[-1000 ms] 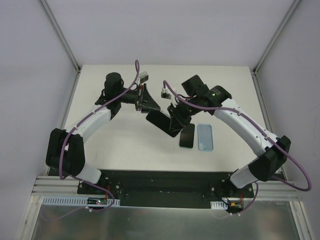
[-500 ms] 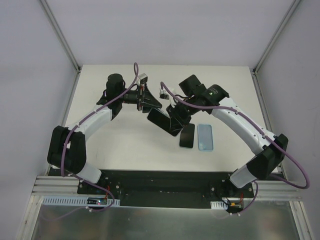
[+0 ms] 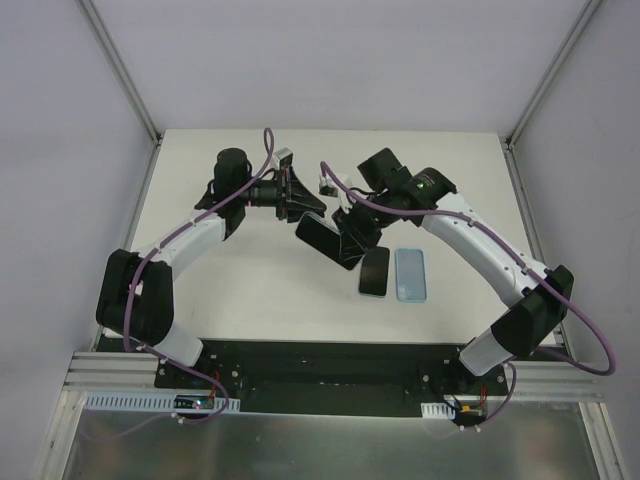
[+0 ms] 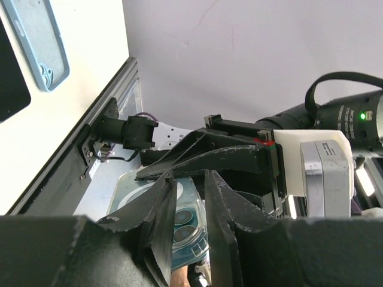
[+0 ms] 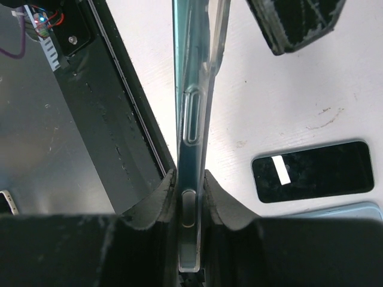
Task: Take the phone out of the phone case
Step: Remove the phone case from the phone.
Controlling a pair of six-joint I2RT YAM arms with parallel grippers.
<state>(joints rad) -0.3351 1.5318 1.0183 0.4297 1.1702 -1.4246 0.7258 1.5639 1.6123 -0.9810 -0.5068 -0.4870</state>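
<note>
A dark phone in a clear bluish case [image 3: 325, 238] is held off the table between the two arms. My right gripper [image 3: 352, 238] is shut on it; the right wrist view shows the cased phone [image 5: 194, 113] edge-on between the pads. My left gripper [image 3: 300, 207] is at the phone's far-left corner. In the left wrist view its fingers [image 4: 218, 209] stand a narrow gap apart, and the case's camera corner [image 4: 187, 224] shows through the gap. One left fingertip [image 5: 293, 21] shows beside the phone's top end.
A second black phone [image 3: 374, 271] and an empty light blue case [image 3: 411, 274] lie side by side on the white table [image 3: 240, 280], right of the held phone. Both also show in the right wrist view, the phone [image 5: 311, 170] and the case [image 5: 353, 209].
The held phone has shifted slightly up and to the right. The left gripper has drawn closer to the phone's corner.
</note>
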